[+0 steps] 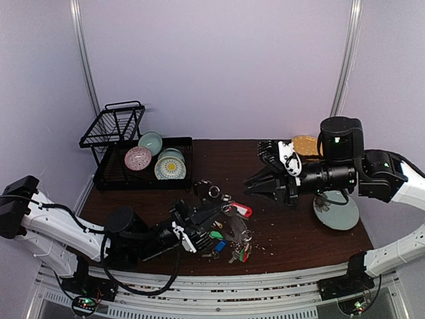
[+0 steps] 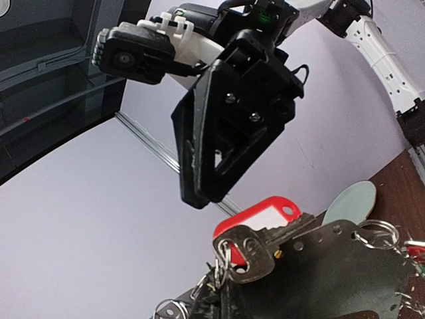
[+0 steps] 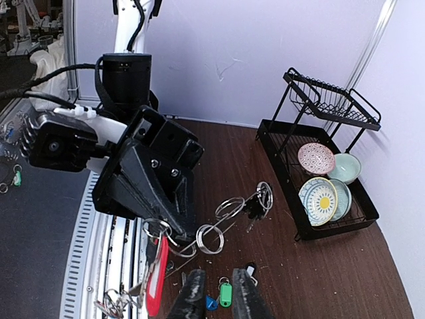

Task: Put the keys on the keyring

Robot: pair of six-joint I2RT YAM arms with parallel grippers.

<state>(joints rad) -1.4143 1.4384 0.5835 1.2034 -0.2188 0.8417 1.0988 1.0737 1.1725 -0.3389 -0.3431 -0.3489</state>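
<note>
Two arms meet mid-table. The left gripper (image 3: 166, 229) is clamped on a silver split keyring, a silvery key with red oblong tag (image 2: 262, 226) hanging below the fingers, lifted for presenting — the right gripper (image 1: 262, 183), at two o'clock, hovers nearly closed, empty.

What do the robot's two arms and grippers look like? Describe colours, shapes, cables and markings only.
Both arms have white link shells and black joint housings. The left gripper and right gripper are black and angular, with triangular finger plates and visible screws. Black cables loop along the left arm. Green indicator lights glow on the right arm.
</note>
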